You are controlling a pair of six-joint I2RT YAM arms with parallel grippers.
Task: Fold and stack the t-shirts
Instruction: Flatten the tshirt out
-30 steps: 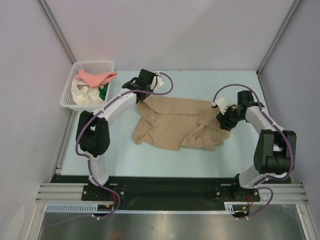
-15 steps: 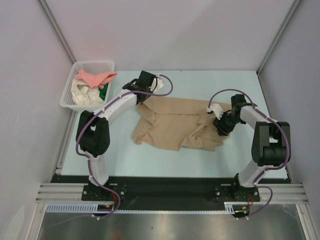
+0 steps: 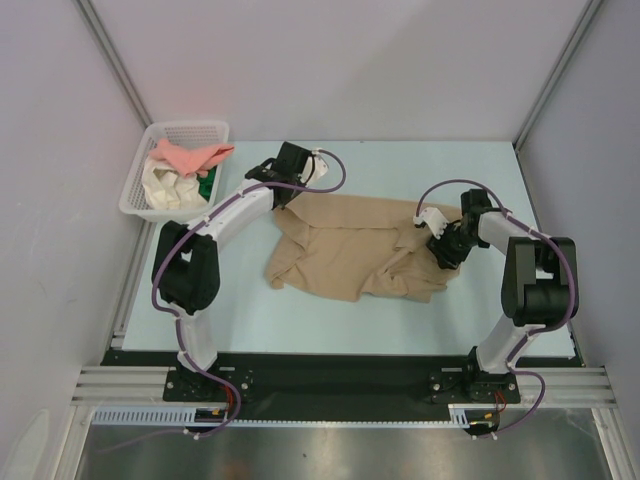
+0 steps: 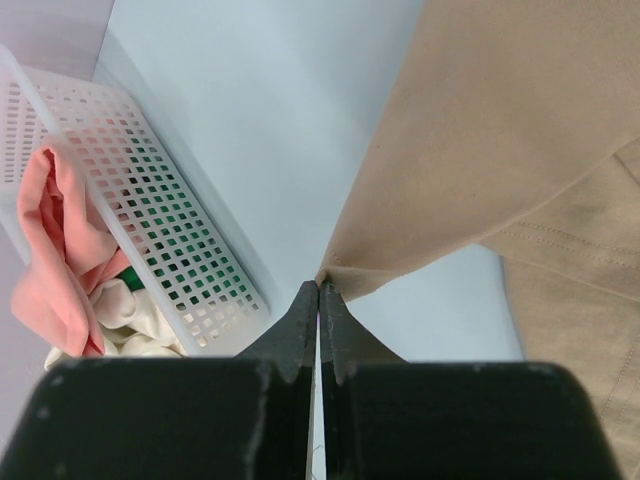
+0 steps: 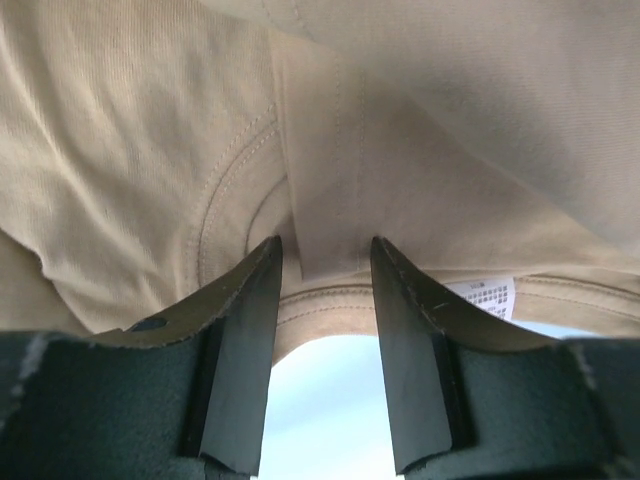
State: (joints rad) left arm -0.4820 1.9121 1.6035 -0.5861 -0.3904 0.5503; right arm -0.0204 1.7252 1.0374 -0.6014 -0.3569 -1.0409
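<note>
At the far left corner of the tan t-shirt [image 3: 350,250], which lies rumpled on the table [image 3: 330,330], the left gripper [image 4: 318,292] ends a long, outstretched arm, its fingers pressed together on the hem. At the shirt's right edge the right arm doubles back inward. The right gripper [image 5: 325,265] sits low with fingers apart, a fold of cloth between them. Left of the shirt, a white mesh basket [image 3: 137,190] holds a salmon-pink shirt [image 3: 188,156] and a cream one [image 3: 168,186].
</note>
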